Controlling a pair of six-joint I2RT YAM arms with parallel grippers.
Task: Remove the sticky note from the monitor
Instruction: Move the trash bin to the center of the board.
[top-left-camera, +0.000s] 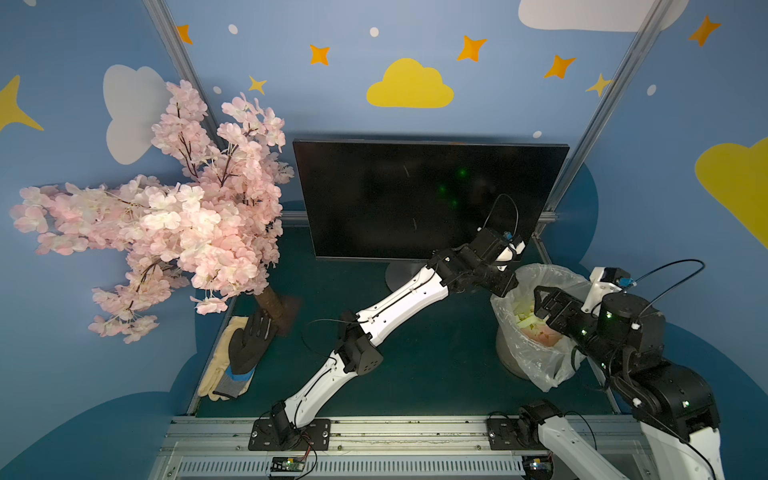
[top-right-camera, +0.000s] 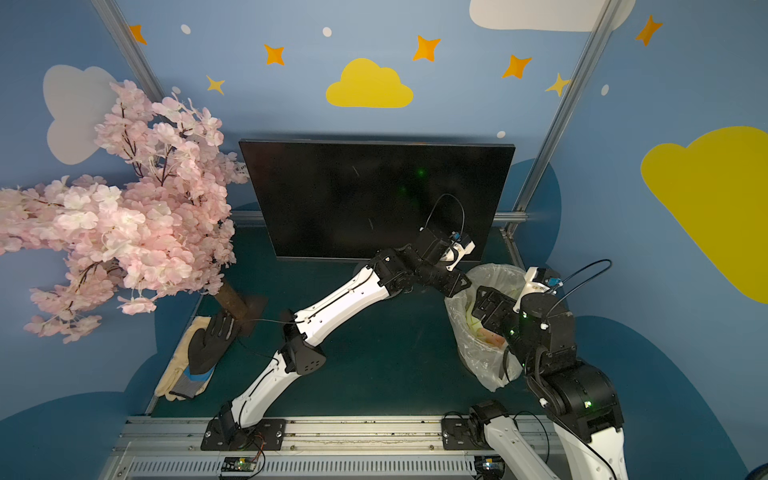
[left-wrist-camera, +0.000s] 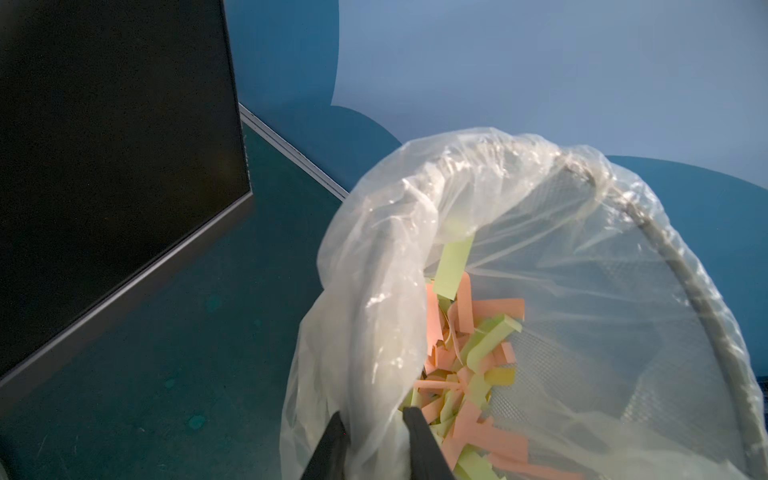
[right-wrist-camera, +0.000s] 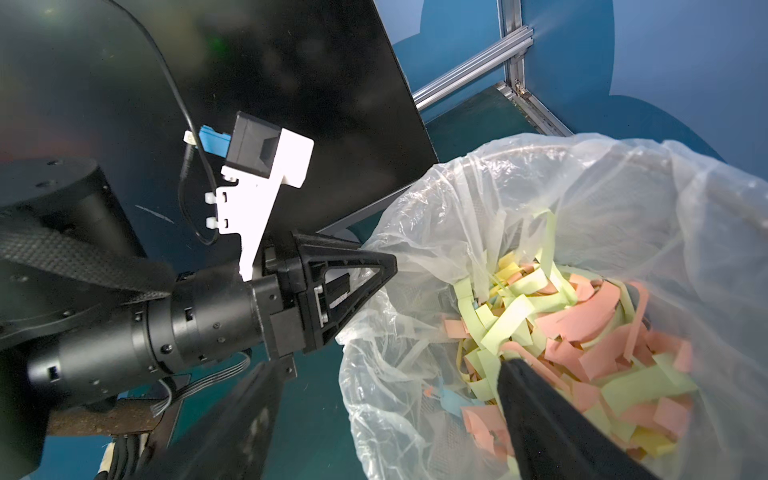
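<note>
Top views: monitor (top-left-camera: 415, 195) stands upright at the back of the counter (top-left-camera: 415, 374). Its screen is bare where visible, but the left arm covers one lower corner. Left gripper (top-left-camera: 509, 289) and right gripper (top-left-camera: 542, 307) meet at the lined bin (top-left-camera: 536, 361), probably the drop point.

Left wrist: the left gripper is narrowed, with liner film (left-wrist-camera: 540, 232) between its jaws at the rim. Pinched or merely brushed, cannot tell. No sticky note in it. Note strips (left-wrist-camera: 469, 345) are heaped inside; which is the task's note is unclear.

Right wrist: the right gripper is spread wide and empty above the strips. A release posture, I judge.
</note>
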